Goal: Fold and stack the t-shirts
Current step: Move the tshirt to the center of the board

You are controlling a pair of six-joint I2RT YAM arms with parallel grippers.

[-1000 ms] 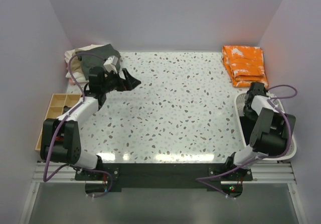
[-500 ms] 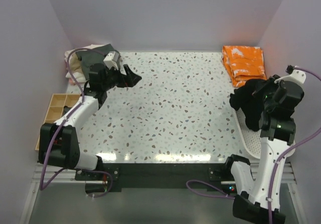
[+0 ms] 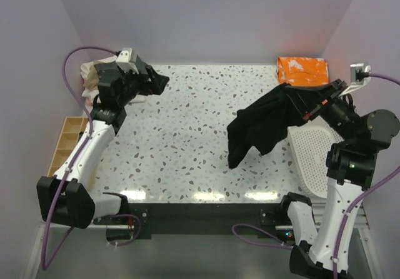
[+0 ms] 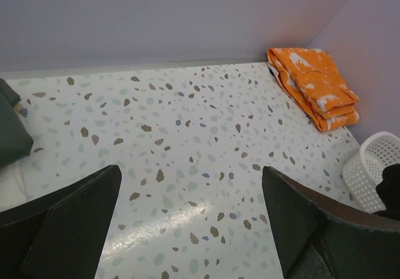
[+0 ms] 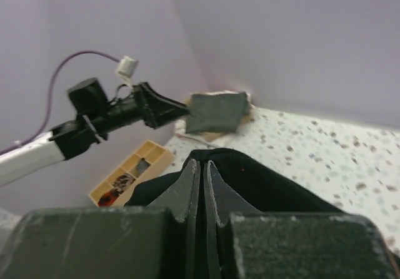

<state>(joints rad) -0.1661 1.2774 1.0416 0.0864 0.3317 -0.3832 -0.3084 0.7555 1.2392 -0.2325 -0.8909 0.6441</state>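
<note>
The black t-shirt point(image 3: 261, 124) hangs in the air over the right half of the table, draped down from my right gripper point(image 3: 304, 111). In the right wrist view the jaws point(image 5: 201, 163) are pressed together on a fold of the black t-shirt point(image 5: 275, 185). A stack of folded t-shirts point(image 3: 92, 77) lies at the back left corner, with a grey-green one point(image 5: 215, 111) on top. My left gripper point(image 3: 159, 82) hovers beside that stack, wide open point(image 4: 190, 169), with only bare table between its fingers.
An orange patterned cloth point(image 3: 303, 71) lies folded at the back right. A white perforated basket point(image 3: 315, 157) stands on the right edge under my right arm. A wooden compartment tray point(image 3: 65, 141) sits at the left edge. Purple walls enclose the table.
My right arm has lifted the black t-shirt out of the basket and swung it left over the table. My left arm has risen and drawn back toward the folded stack.
</note>
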